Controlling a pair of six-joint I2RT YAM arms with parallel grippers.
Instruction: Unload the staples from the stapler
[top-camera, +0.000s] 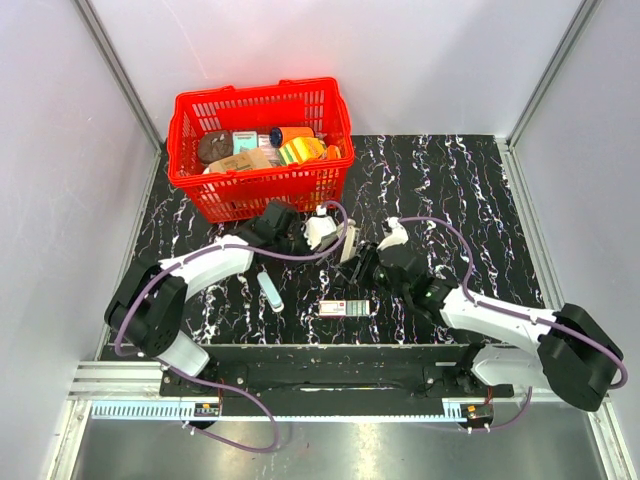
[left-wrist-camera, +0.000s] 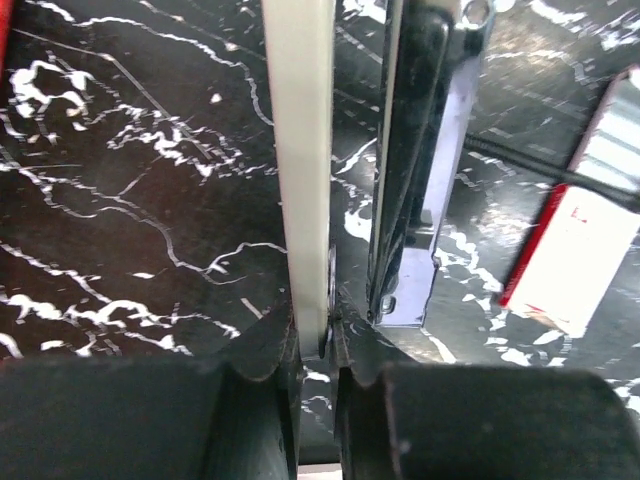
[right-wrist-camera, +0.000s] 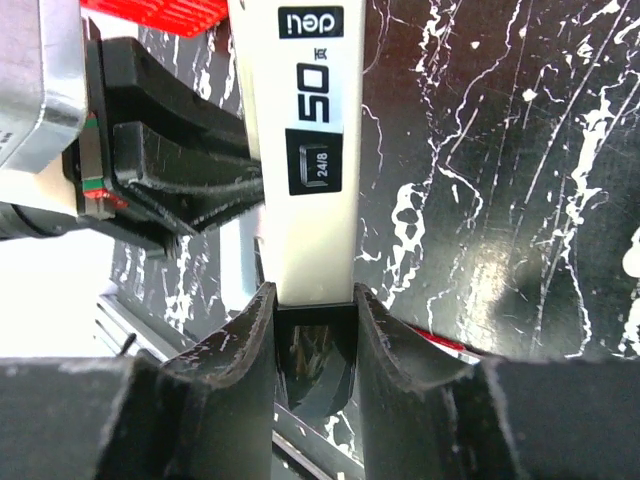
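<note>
The stapler (top-camera: 348, 246) hangs above the table's middle, held between both arms. In the left wrist view its thin white top cover (left-wrist-camera: 298, 150) is swung apart from the black and metal magazine (left-wrist-camera: 425, 180). My left gripper (left-wrist-camera: 315, 345) is shut on the end of that cover. In the right wrist view my right gripper (right-wrist-camera: 312, 300) is shut on the stapler (right-wrist-camera: 305, 150) across its white face, printed "50" and "24/8". The left arm's black fingers (right-wrist-camera: 170, 150) show just left of it. The staples are hidden.
A red and white staple box (top-camera: 344, 308) lies on the black marbled table just in front of the grippers, also in the left wrist view (left-wrist-camera: 580, 240). A pale blue strip (top-camera: 270, 290) lies to the left. A red basket (top-camera: 200, 185) full of items stands behind.
</note>
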